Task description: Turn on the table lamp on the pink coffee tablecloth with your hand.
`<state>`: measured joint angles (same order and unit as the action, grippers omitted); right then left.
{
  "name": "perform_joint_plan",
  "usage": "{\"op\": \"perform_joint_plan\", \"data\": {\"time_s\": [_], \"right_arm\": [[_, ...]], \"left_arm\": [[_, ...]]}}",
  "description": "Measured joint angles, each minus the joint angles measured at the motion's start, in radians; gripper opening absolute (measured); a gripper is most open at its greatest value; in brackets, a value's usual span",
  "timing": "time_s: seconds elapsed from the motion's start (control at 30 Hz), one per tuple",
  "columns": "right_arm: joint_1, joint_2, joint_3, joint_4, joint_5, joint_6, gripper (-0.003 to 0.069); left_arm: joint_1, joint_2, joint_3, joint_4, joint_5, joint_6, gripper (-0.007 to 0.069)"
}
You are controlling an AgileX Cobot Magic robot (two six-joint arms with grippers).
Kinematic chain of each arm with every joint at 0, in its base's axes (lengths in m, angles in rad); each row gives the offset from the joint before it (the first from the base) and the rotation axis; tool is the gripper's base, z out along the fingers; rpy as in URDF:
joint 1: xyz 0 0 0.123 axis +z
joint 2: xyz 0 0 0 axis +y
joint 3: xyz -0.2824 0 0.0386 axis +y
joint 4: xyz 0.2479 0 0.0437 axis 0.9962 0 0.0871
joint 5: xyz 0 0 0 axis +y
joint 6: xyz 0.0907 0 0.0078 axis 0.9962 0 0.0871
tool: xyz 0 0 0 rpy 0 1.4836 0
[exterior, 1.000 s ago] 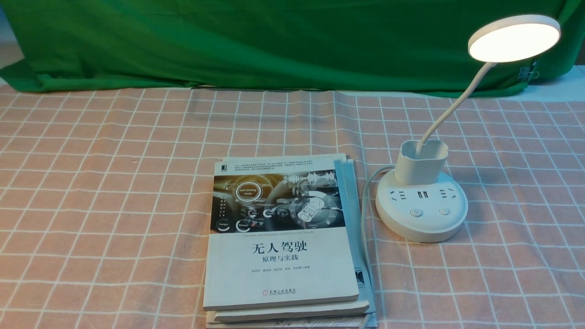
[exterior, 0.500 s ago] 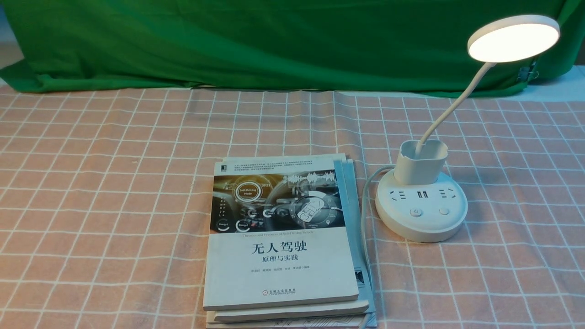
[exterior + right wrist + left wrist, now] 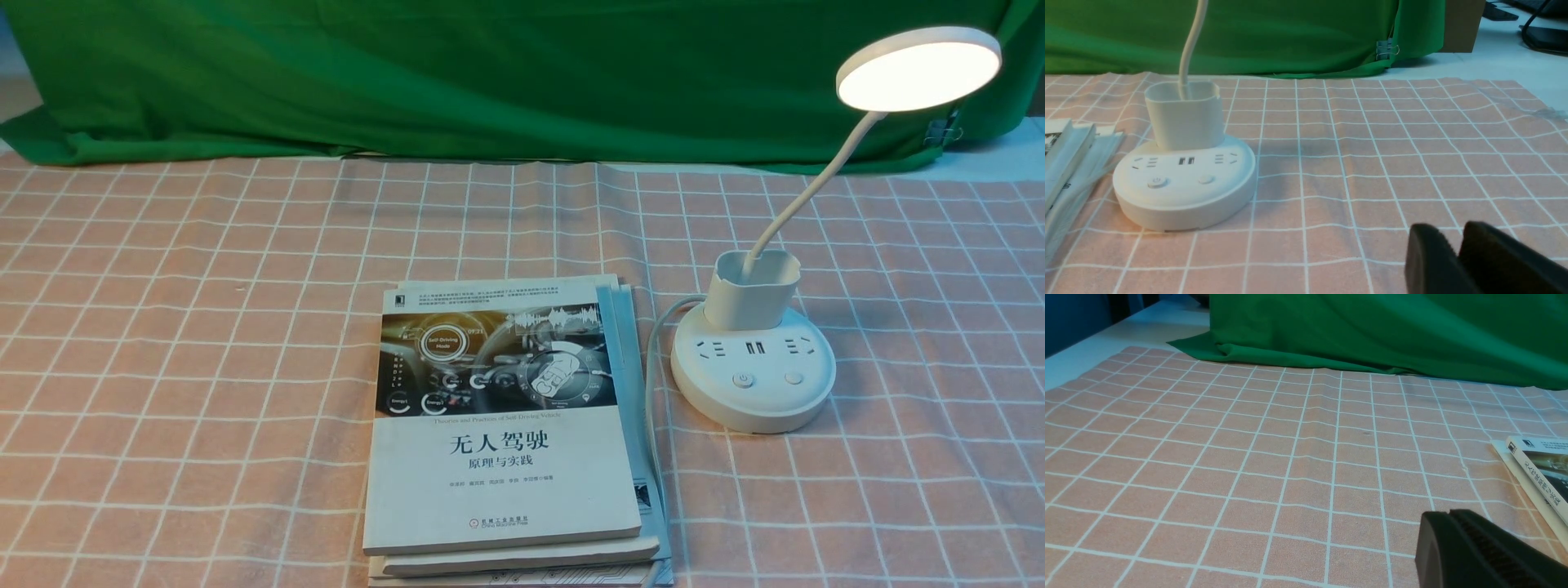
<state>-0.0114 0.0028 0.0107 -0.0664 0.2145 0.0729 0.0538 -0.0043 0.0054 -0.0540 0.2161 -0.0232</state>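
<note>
- Nearest to you, the left gripper (image 3: pixel 1449 516) shows only in its wrist view: the two black jaws are pressed together with nothing between them, and it hangs over the bare tablecloth (image 3: pixel 1249 457)
- The right gripper (image 3: pixel 1457 237) also shows only in its own wrist view; its jaws stand part open and hold nothing
- In the front view you see no arm and no gripper at all
- The stack of books (image 3: pixel 506 425) lies near the front edge of the tablecloth (image 3: pixel 163 327), about in the middle; the top book has a white cover with a picture of a car dashboard
- In the left wrist view only one corner of the books (image 3: pixel 1539 473) comes in, near the left gripper but apart from it
- The lamp (image 3: pixel 753 367) stands on the tablecloth just to the right of the books, a little farther back; its white cord runs down between the two
- In the right wrist view the lamp (image 3: pixel 1184 179) is well apart from the right gripper, with some grid squares of cloth between them
- On the round base you find two buttons at the front, sockets behind them, and then the cup holder
- The thin neck rises from the cup and bends up to the right; the disc head (image 3: pixel 918 69) glows bright, so the lamp is on
- Farthest from you, the green cloth (image 3: pixel 490 73) hangs behind the table and its lower edge lies on the far end of the tablecloth
</note>
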Motion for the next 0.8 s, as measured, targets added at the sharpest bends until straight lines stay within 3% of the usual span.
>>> {"op": "perform_joint_plan", "data": {"time_s": [0.8], "right_arm": [[0.000, 0.000, 0.000, 0.002, 0.000, 0.000, 0.0234]], "left_arm": [[0.000, 0.000, 0.000, 0.000, 0.000, 0.000, 0.0021]]}}
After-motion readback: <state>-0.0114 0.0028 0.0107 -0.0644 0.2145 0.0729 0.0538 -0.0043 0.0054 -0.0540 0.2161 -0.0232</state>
